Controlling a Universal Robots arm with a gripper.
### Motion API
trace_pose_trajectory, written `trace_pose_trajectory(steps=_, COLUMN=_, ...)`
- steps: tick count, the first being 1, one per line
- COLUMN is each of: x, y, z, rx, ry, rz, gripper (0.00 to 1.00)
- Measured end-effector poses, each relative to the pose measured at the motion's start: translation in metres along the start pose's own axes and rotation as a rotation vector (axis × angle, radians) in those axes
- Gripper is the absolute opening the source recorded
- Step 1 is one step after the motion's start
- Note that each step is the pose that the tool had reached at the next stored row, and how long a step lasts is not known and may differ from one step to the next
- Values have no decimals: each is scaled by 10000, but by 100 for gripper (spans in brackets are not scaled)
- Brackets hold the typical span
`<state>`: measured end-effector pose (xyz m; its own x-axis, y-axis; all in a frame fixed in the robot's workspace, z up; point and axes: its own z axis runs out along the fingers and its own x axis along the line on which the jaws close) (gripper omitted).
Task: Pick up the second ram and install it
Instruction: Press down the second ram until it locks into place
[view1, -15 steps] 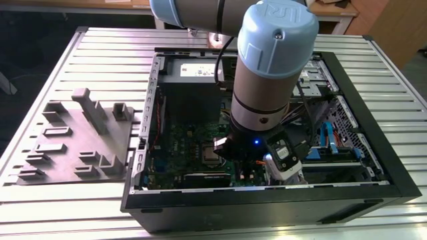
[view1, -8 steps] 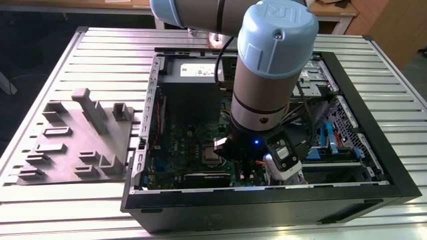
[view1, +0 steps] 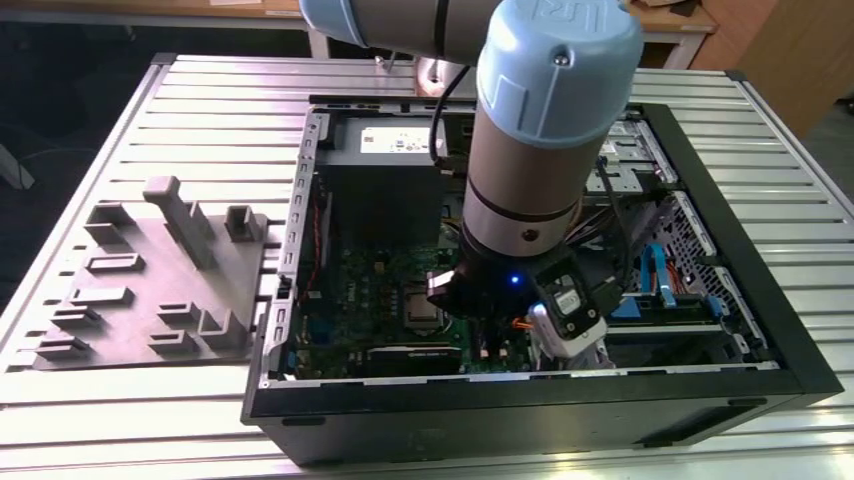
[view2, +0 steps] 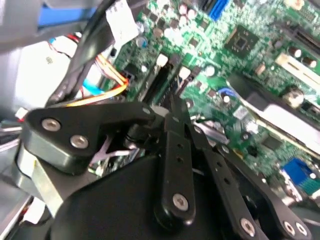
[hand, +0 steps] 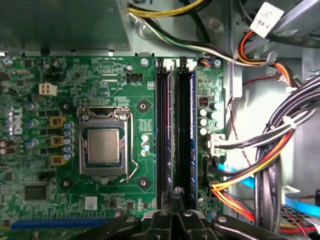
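In the first wrist view, long black memory slots run beside the processor socket on the green board. A thin dark stick stands edge-on among the slots, and I take it to be the second ram. My gripper is shut, its fingertips together over the near end of that stick. I cannot tell whether they touch it. In the second wrist view the closed gripper points down at the same slots. In the exterior view the arm reaches down into the open computer case.
Bundles of orange, black and white cables crowd the space beside the slots. The power supply sits at the far end of the case. A grey plastic tray with upright ribs lies on the slatted table on the exterior view's left.
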<state>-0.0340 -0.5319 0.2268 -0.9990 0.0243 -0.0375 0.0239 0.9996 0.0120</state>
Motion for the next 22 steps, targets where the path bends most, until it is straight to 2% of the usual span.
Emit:
trace_pose_trajectory(steps=10, x=-10, y=3, z=-272, rx=5, ry=1, rz=-1, gripper=10)
trace_pose_trajectory(steps=17, x=-11, y=13, z=-276, rx=7, ry=2, rz=-1, gripper=10)
trace_pose_trajectory(steps=22, x=-7, y=143, z=-272, rx=6, ry=1, rz=-1, gripper=10)
